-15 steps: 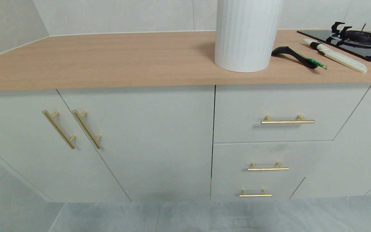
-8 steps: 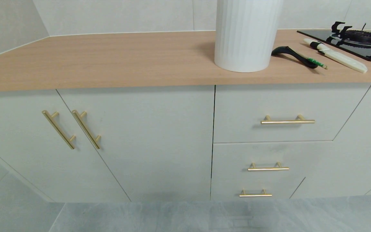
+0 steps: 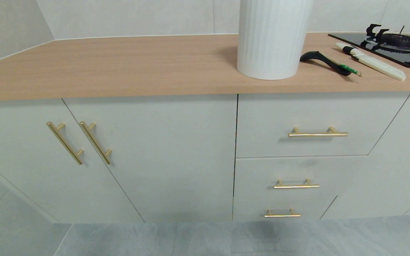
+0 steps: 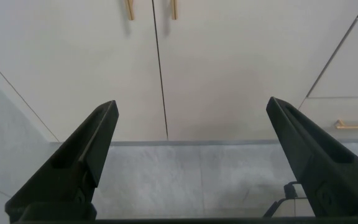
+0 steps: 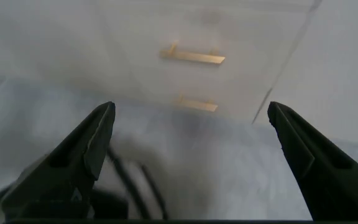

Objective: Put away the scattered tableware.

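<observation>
On the wooden counter [image 3: 119, 67] stands a tall white ribbed holder [image 3: 271, 39]. To its right lie a black spoon [image 3: 324, 61], a green chopstick [image 3: 350, 69] and a white knife with a black band [image 3: 370, 61]. My left gripper [image 4: 191, 118] hangs low in front of the cabinet doors, open, with nothing between its fingers. My right gripper [image 5: 191, 121] is open too, low near the floor, facing the lower drawers and holding nothing.
A black gas hob [image 3: 397, 44] sits at the counter's far right. Below are two cabinet doors with gold handles [image 3: 80, 142] and three drawers with gold handles [image 3: 317, 134]. Grey tiled floor [image 3: 205, 238] lies in front.
A small dark part has come into the head view's lower right corner. The things on the counter have not moved.
</observation>
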